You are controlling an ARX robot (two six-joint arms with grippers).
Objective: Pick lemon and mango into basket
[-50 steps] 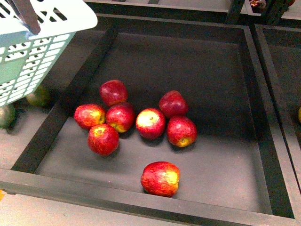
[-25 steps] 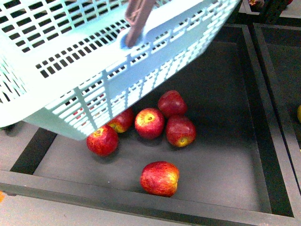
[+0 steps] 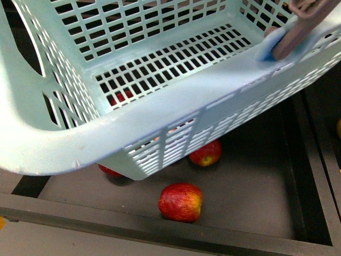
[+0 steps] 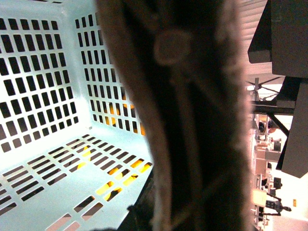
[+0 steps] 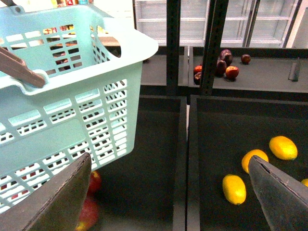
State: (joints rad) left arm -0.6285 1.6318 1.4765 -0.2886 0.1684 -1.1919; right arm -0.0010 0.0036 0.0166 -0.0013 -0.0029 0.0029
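We see a large light-teal basket (image 3: 160, 114) tilted in the air, filling most of the front view above a dark bin (image 3: 256, 202) of red apples. Its brown handle (image 3: 298, 26) crosses the upper right corner. The basket blocks most of the apples from sight. One apple (image 3: 181, 201) lies in full view near the bin's front wall. A second apple (image 3: 206, 153) peeks halfway out from under the basket. A third apple (image 3: 110, 172) shows only a sliver, and red patches (image 3: 122, 97) show through the floor slots.

In the right wrist view, the lemons (image 5: 234, 188) lie in the neighbouring bin (image 5: 231, 125), to the right of the apple bin past a black divider (image 5: 185, 159) and well apart from the basket. Three lemons are whole; a fourth is cut off at the picture's edge. The right arm's jaws stand spread wide, gripping nothing, grey and blurred at the two lower corners. A black post (image 5: 211, 43) rises behind, beside a shelf of dark and red fruit (image 5: 226, 60) too small for us to name.

In the left wrist view the handle, very close and blurred, covers the middle. It hides the left arm's jaws, but they must be gripping it, since the basket hangs in the air. Yellow-orange patches (image 4: 113, 108) glow through the basket's slots; we cannot tell what they are
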